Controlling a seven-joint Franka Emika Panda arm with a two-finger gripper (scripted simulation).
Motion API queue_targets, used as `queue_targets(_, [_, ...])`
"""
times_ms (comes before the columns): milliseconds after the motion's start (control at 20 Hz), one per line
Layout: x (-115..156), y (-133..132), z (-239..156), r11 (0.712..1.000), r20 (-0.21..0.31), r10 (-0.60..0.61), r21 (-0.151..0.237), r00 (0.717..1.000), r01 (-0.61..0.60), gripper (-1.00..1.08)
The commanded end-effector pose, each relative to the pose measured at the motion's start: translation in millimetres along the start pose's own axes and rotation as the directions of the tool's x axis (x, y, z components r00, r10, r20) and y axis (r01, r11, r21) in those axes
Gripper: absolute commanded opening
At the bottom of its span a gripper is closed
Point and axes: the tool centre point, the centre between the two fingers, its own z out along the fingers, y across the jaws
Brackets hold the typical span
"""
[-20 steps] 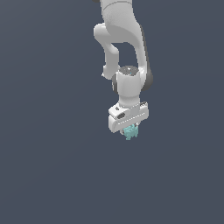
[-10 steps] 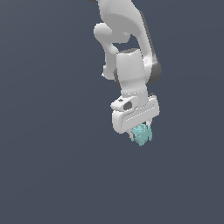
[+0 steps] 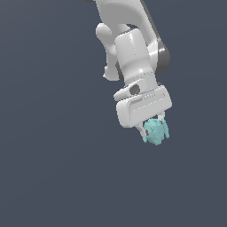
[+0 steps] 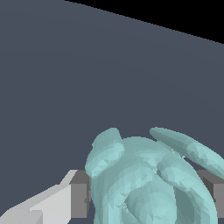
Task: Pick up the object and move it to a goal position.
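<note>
The object [image 3: 155,131] is a small pale teal lump with rounded bumps, held up off the grey floor under the white arm. My gripper [image 3: 154,131] is shut on it, its short fingers partly showing beside the lump in the exterior view. In the wrist view the object [image 4: 148,175] fills the lower part of the picture, pressed between two grey pads [image 4: 79,194], one on each side. The hand tilts a little toward the exterior view's right.
A plain dark grey floor [image 3: 53,168] spreads all around. A black band [image 4: 175,13] beyond the floor's far edge shows in the wrist view.
The arm has carried the object toward the exterior view's right, and looms larger. The grip has stayed shut on the lump.
</note>
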Motion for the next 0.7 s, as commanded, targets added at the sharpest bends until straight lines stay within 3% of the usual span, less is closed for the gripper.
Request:
queue_targets(0, [16, 3, -9, 1.0, -0.045, -0.016, -0.005, 0.999, 0.016, -1.0])
queue_targets(650, [82, 12, -60, 0.996, -0.251, -0.089, -0.031, 0.964, 0.084, -1.0])
